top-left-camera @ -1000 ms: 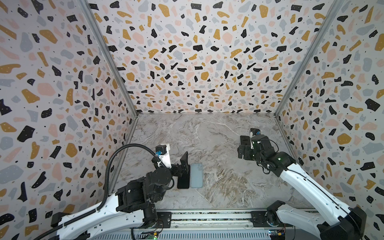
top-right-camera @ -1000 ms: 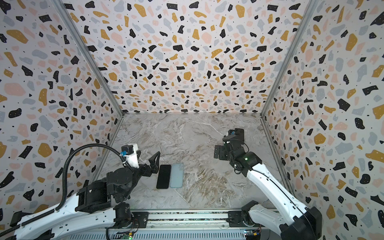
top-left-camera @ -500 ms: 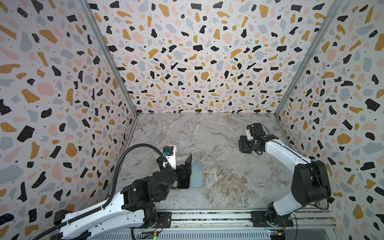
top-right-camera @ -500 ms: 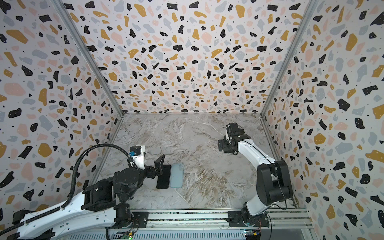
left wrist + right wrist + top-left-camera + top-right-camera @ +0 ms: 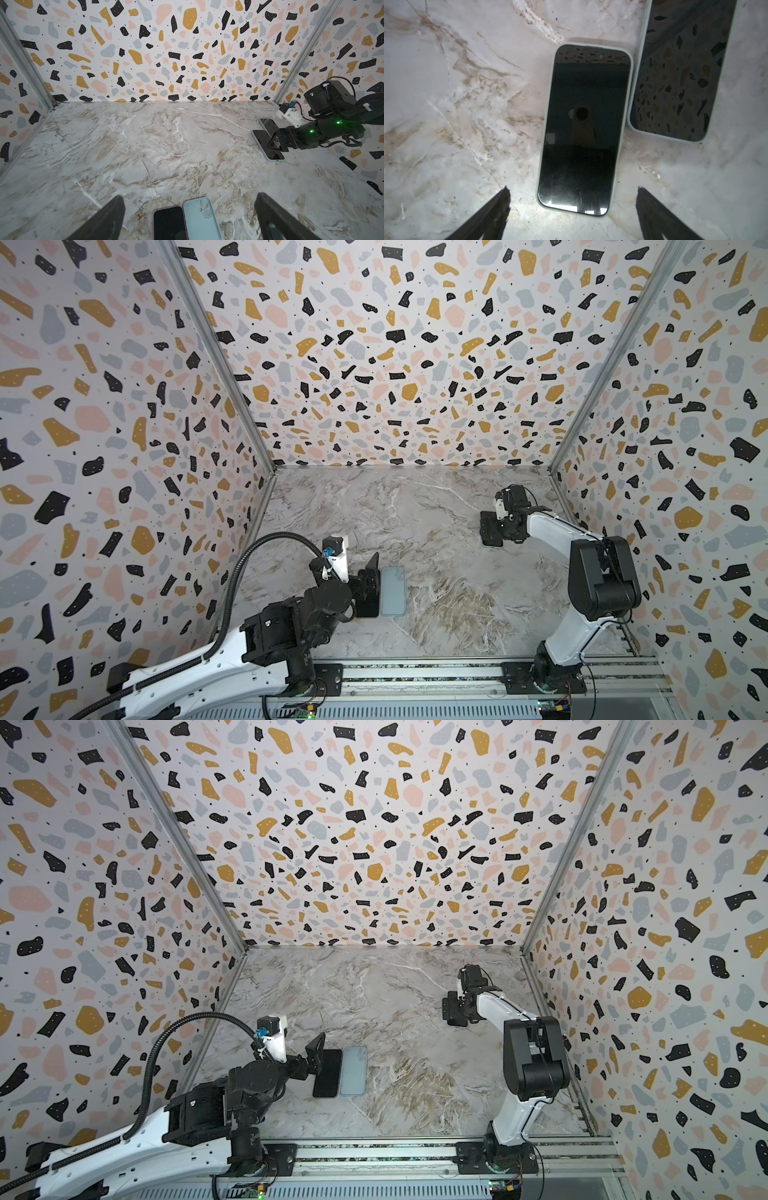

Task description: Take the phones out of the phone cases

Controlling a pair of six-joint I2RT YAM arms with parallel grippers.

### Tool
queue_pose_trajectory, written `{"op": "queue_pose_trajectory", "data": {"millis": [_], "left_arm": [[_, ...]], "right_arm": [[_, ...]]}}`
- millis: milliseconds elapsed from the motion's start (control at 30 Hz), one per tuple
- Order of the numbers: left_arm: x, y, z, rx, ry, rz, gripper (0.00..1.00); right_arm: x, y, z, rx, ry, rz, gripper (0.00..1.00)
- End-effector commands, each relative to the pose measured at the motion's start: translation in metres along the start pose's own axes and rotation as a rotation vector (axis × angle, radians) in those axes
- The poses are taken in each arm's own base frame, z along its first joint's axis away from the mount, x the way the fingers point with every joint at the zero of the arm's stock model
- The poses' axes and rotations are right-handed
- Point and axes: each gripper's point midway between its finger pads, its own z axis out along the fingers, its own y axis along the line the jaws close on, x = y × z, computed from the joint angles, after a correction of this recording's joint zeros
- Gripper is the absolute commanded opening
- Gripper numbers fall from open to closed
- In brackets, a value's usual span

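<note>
Cased phone (image 5: 583,128), second phone (image 5: 675,72) beside, possibly touching

1. In both top views, the left arm (image 5: 199,664) is laid low from its base at 7 o'clock and stretched toward 2 o'clock.
2. The left gripper (image 5: 372,585) is held high near 6 o'clock and pointed toward 3 o'clock. Its fingers (image 5: 108,218) are spread wide.
3. The right arm (image 5: 552,526) is stood up from its base at 5 o'clock and bent sharply at the elbow (image 5: 598,580). Its forearm is directed toward 9 o'clock.
4. The right gripper (image 5: 491,532) is held near 3 o'clock and turned downward. Its fingers (image 5: 492,214) are set wide apart.
</note>
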Motion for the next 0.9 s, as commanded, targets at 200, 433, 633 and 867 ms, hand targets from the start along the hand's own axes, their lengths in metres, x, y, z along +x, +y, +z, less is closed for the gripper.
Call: {"op": "queue_pose_trajectory", "data": {"millis": [200, 433, 633, 867], "left_arm": [[0.002, 0.009, 0.0, -0.039, -0.012, 0.001, 1.0], [0.001, 0.01, -0.001, -0.039, -0.014, -0.005, 1.0], [0.0, 0.01, -0.001, -0.04, -0.016, -0.007, 0.99], [0.0, 0.01, -0.002, -0.038, -0.016, -0.013, 1.0]], "right_arm": [[-0.018, 0.004, 0.005, -0.032, -0.028, -0.002, 0.96], [-0.018, -0.001, 0.011, -0.016, -0.02, 0.009, 0.95], [-0.014, -0.003, 0.018, -0.014, -0.005, 0.018, 0.95], [-0.008, -0.008, 0.026, -0.009, 0.012, 0.035, 0.94]]}}
